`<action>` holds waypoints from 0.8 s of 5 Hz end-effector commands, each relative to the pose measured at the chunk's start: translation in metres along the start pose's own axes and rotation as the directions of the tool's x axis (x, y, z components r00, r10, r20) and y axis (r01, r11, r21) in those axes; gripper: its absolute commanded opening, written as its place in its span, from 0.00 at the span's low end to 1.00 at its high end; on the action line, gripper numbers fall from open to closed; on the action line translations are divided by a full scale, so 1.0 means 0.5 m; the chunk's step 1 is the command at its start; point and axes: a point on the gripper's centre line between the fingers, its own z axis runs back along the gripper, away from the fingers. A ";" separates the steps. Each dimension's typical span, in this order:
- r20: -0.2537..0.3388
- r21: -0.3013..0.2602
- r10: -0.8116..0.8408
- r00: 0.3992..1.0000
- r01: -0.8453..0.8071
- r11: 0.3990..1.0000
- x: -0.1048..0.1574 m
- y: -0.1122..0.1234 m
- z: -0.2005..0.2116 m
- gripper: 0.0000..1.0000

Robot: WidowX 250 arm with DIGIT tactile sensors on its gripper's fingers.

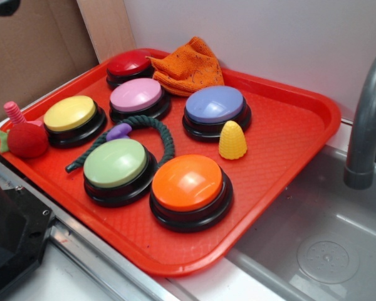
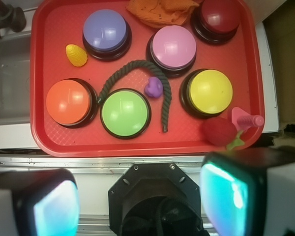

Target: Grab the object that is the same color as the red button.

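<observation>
A red tray (image 1: 301,125) sits on a pale tabletop (image 1: 69,282) beside a steel sink (image 1: 313,244), with a white wall behind and cardboard at the far left. In the exterior view, going left to right: a pink screw-shaped peg (image 1: 14,113) stands at the tray's left corner, touching the red ball toy (image 1: 28,139), whose green bit points outward. Next come the yellow button (image 1: 71,116), a green button (image 1: 117,166) with a dark rope (image 1: 160,128) curving around its far side and a small purple piece (image 1: 119,131) beside it, the pink button (image 1: 136,97), and the dark-red button (image 1: 129,65) at the back. An orange cloth (image 1: 189,64) lies just beside that button. Then the orange button (image 1: 188,186), a violet button (image 1: 215,108), a yellow corn-shaped toy (image 1: 232,140), and a grey faucet (image 1: 366,125) at the right edge.

The wrist camera looks straight down from above the tray's near edge, so the arm hangs over the tabletop, short of the tray. The gripper (image 2: 137,199) is released, its two fingers (image 2: 54,206) spread wide. The red ball toy (image 2: 220,131) lies near the right finger, apart from it. Both views show the faucet.
</observation>
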 end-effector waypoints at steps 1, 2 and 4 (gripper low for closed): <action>0.000 0.000 0.000 1.000 0.000 1.000 0.000 0.000 0.000 1.00; 0.055 -0.019 0.081 0.995 -0.080 0.997 -0.001 0.039 -0.038 1.00; 0.077 0.085 0.279 0.957 -0.285 0.955 -0.012 0.122 -0.164 1.00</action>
